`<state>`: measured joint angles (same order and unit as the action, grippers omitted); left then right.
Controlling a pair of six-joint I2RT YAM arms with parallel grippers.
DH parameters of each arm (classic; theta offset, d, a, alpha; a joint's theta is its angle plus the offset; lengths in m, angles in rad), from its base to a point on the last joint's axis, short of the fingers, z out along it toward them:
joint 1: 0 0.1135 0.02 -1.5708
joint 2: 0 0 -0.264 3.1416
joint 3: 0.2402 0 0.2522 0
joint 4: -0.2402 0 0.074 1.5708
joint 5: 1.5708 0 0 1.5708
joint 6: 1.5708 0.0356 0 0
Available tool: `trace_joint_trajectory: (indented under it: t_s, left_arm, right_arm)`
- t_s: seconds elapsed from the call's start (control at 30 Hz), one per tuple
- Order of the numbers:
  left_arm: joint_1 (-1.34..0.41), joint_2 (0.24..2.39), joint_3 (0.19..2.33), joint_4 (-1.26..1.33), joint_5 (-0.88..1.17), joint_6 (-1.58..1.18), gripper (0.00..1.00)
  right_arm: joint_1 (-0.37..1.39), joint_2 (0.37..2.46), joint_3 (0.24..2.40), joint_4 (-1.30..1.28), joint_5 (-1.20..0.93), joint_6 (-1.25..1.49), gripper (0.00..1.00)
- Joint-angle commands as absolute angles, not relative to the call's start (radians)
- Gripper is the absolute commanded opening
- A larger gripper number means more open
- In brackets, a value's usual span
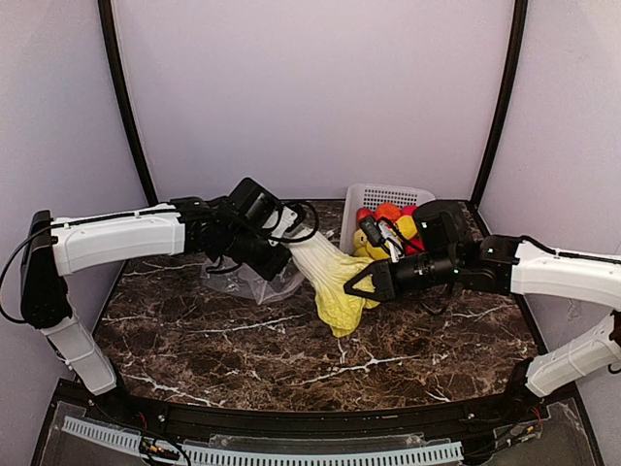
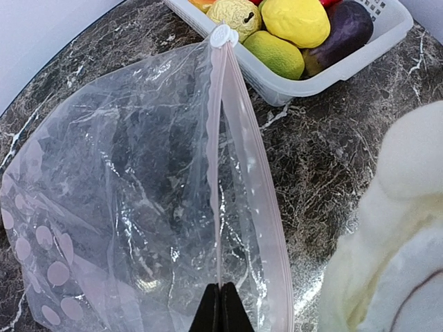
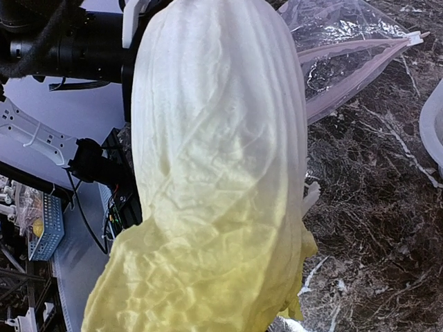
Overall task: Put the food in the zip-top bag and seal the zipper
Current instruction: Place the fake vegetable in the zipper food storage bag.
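We see the left gripper (image 2: 221, 311) with its dark fingertips pressed together on the mouth edge of the clear floppy zip-top bag printed with pale round dots (image 2: 124, 194), pinching it at the thin pinkish zipper strip (image 2: 249, 166). The bag lies left of centre on the dark marble-patterned table (image 1: 194, 340), its mouth slightly parted, with a small white end tab (image 2: 223, 34) at the far end of the zipper.

The right gripper (image 1: 357, 284) reaches in from the right and holds a long toy cabbage, white at the stalk and yellow at the leaves (image 1: 325, 267). The cabbage tilts, stalk end up beside the left gripper and leafy end nearer us. In the right wrist view it fills the frame and hides the fingers.

The white lattice plastic basket (image 2: 325, 79) sits far right of the bag, close to its tab end, holding a yellow lemon (image 2: 296, 21), a green fruit (image 2: 275, 54) and a dark purple eggplant (image 2: 342, 31).
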<state>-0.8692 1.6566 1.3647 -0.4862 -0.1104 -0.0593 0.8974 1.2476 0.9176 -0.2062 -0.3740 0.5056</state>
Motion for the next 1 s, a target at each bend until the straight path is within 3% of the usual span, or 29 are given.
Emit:
trace_joint_trajectory:
  t_s: [0.0,0.97]
  left_arm:
    - [-0.859,1.592,1.329,-0.402,-0.007,-0.078,0.01]
    - [-0.728,1.509,1.216,-0.258,0.491,-0.071,0.01]
  right_arm:
    - [0.894,1.276,0.905,-0.132,-0.390,0.523,0.00]
    - [0.893,1.393,0.909,-0.123,-0.341,0.556,0.00]
